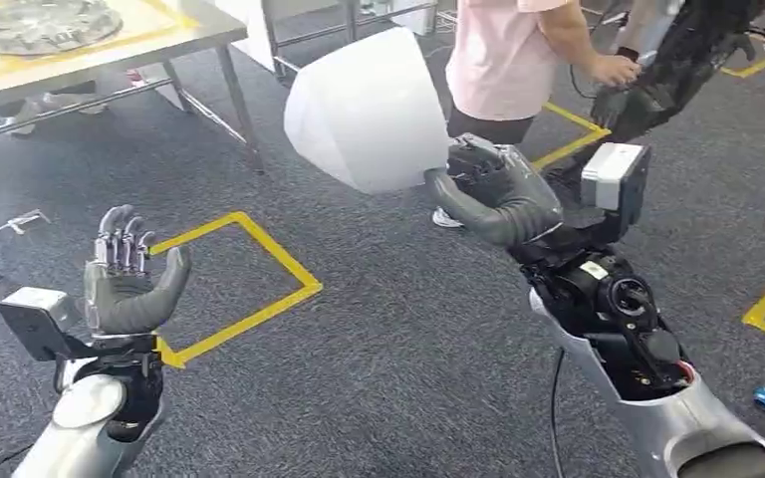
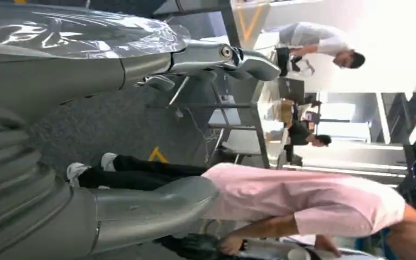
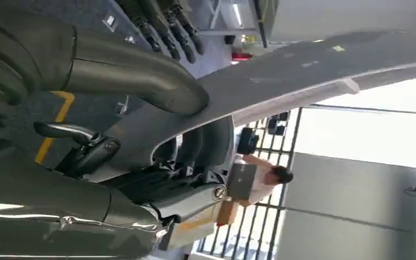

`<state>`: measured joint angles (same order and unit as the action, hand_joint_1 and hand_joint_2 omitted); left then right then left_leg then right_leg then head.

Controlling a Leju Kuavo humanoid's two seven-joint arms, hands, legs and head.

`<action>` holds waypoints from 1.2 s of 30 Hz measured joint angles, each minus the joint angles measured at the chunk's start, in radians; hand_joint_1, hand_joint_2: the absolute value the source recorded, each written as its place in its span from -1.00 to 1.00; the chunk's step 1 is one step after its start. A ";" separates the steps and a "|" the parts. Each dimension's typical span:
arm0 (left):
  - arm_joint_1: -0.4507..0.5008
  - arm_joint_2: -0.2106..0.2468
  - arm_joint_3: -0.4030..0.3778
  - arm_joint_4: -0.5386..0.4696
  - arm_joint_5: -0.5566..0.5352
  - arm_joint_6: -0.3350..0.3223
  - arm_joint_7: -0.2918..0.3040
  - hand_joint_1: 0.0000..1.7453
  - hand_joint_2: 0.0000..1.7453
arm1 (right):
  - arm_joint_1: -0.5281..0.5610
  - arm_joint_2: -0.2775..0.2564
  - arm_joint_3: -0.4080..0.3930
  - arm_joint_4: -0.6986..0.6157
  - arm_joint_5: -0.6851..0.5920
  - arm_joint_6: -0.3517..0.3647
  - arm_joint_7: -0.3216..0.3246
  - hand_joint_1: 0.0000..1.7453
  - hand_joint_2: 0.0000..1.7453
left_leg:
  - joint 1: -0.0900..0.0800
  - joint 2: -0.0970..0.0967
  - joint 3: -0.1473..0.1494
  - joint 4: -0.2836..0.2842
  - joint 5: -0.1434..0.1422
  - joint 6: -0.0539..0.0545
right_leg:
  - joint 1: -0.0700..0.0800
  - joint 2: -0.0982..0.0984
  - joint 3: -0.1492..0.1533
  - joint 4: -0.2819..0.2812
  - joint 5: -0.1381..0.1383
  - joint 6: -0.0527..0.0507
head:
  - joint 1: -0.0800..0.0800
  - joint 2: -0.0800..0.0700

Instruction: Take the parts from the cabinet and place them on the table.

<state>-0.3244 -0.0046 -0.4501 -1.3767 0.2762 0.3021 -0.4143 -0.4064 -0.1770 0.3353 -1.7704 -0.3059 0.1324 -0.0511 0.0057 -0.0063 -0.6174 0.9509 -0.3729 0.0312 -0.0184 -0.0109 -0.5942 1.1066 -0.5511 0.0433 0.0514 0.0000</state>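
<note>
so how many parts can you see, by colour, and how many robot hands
white part, held by the right hand: 1
silver part on the table: 1
robot hands, right plus left hand: 2
total: 4

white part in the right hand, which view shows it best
The head view: the whole white part shows, gripped at its edge by the right hand. The right wrist view shows its grey underside close up; the left wrist view lacks it.
</note>
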 joint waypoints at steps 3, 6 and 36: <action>0.001 -0.002 0.000 0.000 0.001 -0.002 0.000 -1.00 1.00 | 0.008 0.000 0.000 0.003 0.000 -0.001 0.002 1.00 1.00 | -0.003 -0.025 0.000 0.001 -0.001 0.001 | 0.001 0.007 -0.107 0.209 -0.066 0.000 | 0.013 0.000; 0.000 -0.002 0.000 0.000 0.002 -0.008 0.000 -1.00 1.00 | 0.008 0.000 0.000 0.003 0.000 -0.006 0.003 1.00 1.00 | -0.003 -0.053 0.005 0.003 -0.002 0.000 | 0.001 0.013 -0.038 0.041 0.050 -0.010 | 0.022 0.000; -0.021 -0.003 0.000 0.014 0.008 -0.016 -0.003 -1.00 1.00 | 0.005 0.000 0.000 0.003 0.000 -0.012 0.004 1.00 1.00 | -0.004 0.008 0.005 0.000 -0.008 -0.025 | 0.008 -0.019 0.073 -0.177 0.110 -0.033 | -0.006 0.000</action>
<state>-0.3449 -0.0073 -0.4501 -1.3630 0.2842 0.2857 -0.4173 -0.4016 -0.1766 0.3349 -1.7678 -0.3063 0.1205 -0.0469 0.0017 0.0021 -0.6123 0.9504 -0.3813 0.0064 -0.0105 -0.0299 -0.5214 0.9298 -0.4407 0.0099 0.0454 0.0000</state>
